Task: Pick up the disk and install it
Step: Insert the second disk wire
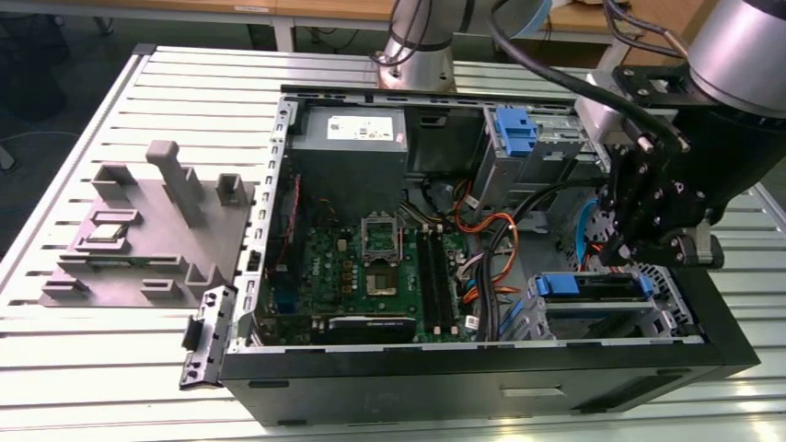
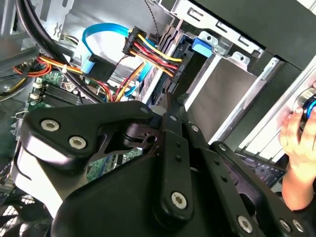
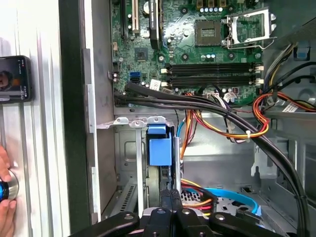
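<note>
The disk (image 1: 590, 285) sits in the drive bay at the case's corner on the exterior view's right, its blue carrier bracket (image 3: 159, 147) facing out of the slot. Its blue tab (image 2: 201, 45) lies just past the fingertips in the second wrist view. My gripper (image 1: 629, 258) hangs directly over that bay. Both wrist views show the black fingers (image 3: 166, 197) pressed together with nothing between them. The gripper (image 2: 167, 101) points at the disk's cabled end, very close to it; I cannot tell whether it touches.
The open computer case (image 1: 491, 364) lies on a slatted table. Inside are the motherboard (image 1: 368, 267), power supply (image 1: 350, 133), a blue caddy (image 1: 516, 129) and coloured cables (image 3: 232, 123). A grey fixture (image 1: 147, 230) stands on the exterior view's left. A person's hand (image 2: 296, 143) rests beside the case.
</note>
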